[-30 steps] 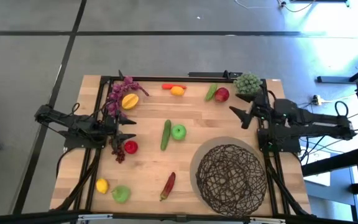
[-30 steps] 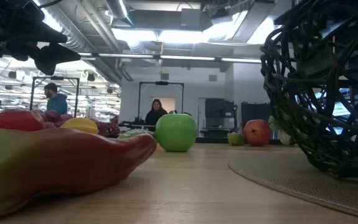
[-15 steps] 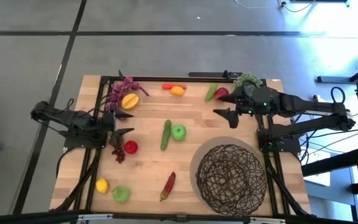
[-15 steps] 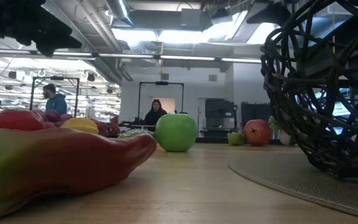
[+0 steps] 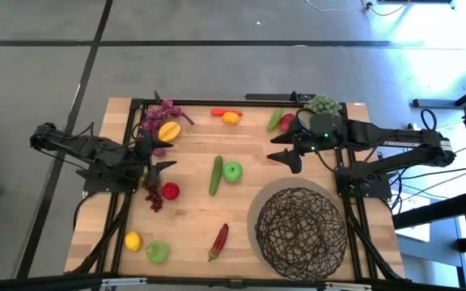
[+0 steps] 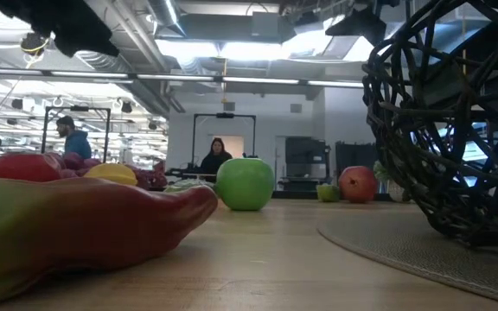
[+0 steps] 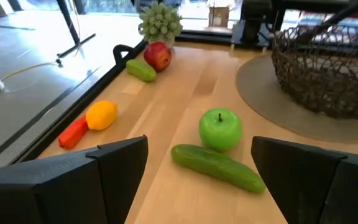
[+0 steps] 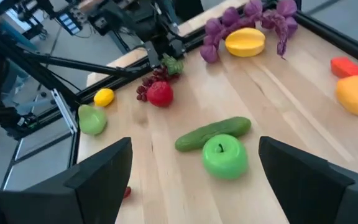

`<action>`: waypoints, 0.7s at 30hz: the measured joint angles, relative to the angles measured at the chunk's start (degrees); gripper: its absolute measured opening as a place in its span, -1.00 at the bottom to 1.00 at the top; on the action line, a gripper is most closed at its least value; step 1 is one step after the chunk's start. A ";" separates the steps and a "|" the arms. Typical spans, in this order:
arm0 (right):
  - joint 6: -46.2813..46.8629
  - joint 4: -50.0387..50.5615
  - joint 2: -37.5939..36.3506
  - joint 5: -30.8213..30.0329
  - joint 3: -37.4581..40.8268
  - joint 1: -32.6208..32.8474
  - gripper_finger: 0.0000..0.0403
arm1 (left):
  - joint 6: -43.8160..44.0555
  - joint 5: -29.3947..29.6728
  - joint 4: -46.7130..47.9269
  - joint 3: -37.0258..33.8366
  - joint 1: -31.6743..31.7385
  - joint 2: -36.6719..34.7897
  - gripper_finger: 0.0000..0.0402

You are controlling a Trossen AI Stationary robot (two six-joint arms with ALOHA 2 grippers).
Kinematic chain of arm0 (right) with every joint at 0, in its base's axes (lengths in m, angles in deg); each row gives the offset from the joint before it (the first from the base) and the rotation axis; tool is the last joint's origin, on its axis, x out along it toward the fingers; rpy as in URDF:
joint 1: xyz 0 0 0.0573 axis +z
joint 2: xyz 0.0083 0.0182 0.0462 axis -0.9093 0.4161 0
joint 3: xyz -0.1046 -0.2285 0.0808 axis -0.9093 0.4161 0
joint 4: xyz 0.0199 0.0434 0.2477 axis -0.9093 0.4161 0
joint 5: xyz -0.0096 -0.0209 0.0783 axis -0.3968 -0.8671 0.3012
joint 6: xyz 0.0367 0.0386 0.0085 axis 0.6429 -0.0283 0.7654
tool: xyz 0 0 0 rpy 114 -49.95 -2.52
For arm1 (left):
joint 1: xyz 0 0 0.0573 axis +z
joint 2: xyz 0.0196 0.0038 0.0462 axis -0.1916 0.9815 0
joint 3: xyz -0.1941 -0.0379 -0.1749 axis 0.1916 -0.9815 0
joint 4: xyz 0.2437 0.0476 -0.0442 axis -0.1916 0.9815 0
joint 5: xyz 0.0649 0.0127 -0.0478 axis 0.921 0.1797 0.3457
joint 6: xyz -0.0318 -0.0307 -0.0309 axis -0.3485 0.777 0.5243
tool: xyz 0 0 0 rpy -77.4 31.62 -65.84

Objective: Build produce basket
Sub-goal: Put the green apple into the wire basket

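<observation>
Both jaws wide, empty | right gripper [image 5: 285, 156] nearing green apple [image 5: 232, 170] | basket [image 5: 301, 229] waits, unfilled

Grey floor [image 5: 217, 69] with dark seams surrounds the wooden table [image 5: 192, 218] on every side. Across the room, ceiling pipes [image 6: 137, 39] and bright strip lights [image 6: 232, 50] run overhead; two people [image 6: 218, 157] stand far back near a dark doorway frame [image 6: 223, 117] and a cabinet [image 6: 303, 160]
</observation>
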 joint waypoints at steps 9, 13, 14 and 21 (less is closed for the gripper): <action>-4.27 13.28 6.01 -3.94 -10.54 -0.83 0.70 | 7.61 -0.07 6.65 5.85 0.00 7.51 0.39; -7.74 23.06 11.83 -7.90 -18.50 -0.93 0.70 | 8.83 -0.52 6.73 6.30 0.00 9.22 0.39; -9.66 25.04 13.49 -8.32 -20.43 -0.89 0.70 | 8.87 -0.63 6.77 6.30 0.00 9.45 0.39; -19.06 28.87 24.58 -6.52 -27.52 -0.85 0.70 | 9.12 -1.30 6.65 6.30 0.00 10.26 0.39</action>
